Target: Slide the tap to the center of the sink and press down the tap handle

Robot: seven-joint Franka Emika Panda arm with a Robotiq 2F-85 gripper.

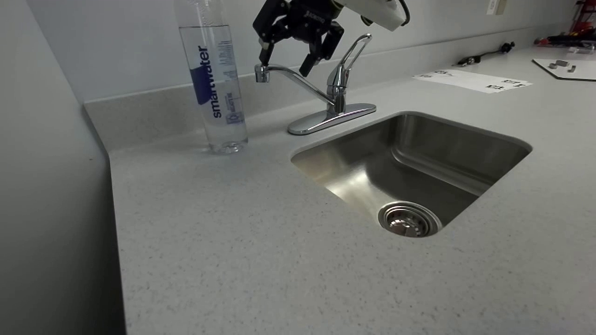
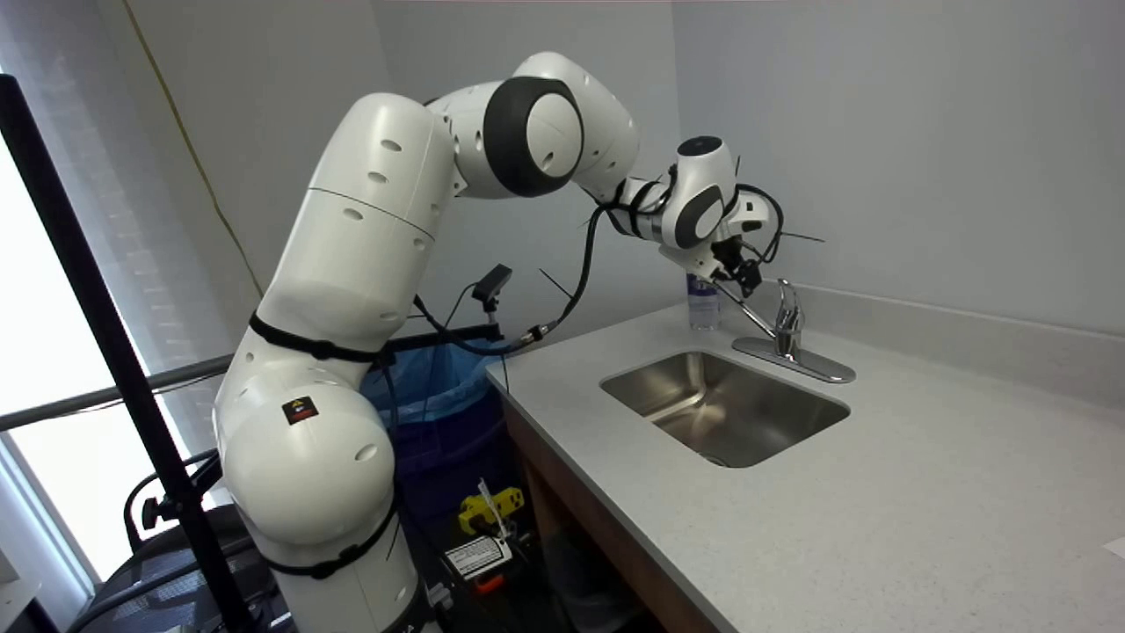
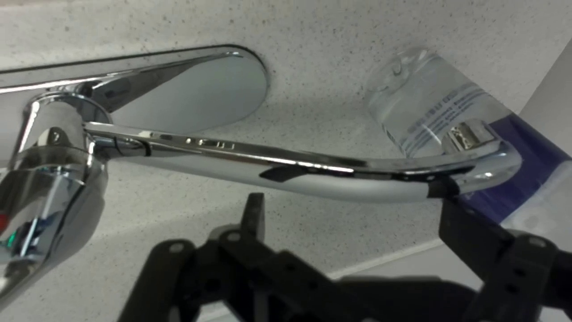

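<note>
The chrome tap [image 1: 316, 122] stands on its oval base plate behind the steel sink [image 1: 442, 139]. Its long spout [image 1: 302, 81] points sideways toward the water bottle, beyond the basin's edge, not over it. The tap handle [image 1: 351, 56] is raised and tilted up; in an exterior view it also shows [image 2: 785, 299]. My gripper [image 1: 285, 67] is open above the spout, with nothing between its fingers. In the wrist view [image 3: 352, 199] one fingertip is at the spout's bend near its outlet and seems to touch or nearly touch it. The other fingertip is apart from the spout, nearer the tap body.
A clear water bottle [image 1: 219, 93] stands upright close to the spout's outlet; it also shows in the wrist view [image 3: 429, 103]. A backsplash [image 1: 153, 114] and wall run close behind the tap. A printed sheet [image 1: 470, 80] lies on the counter beyond the sink.
</note>
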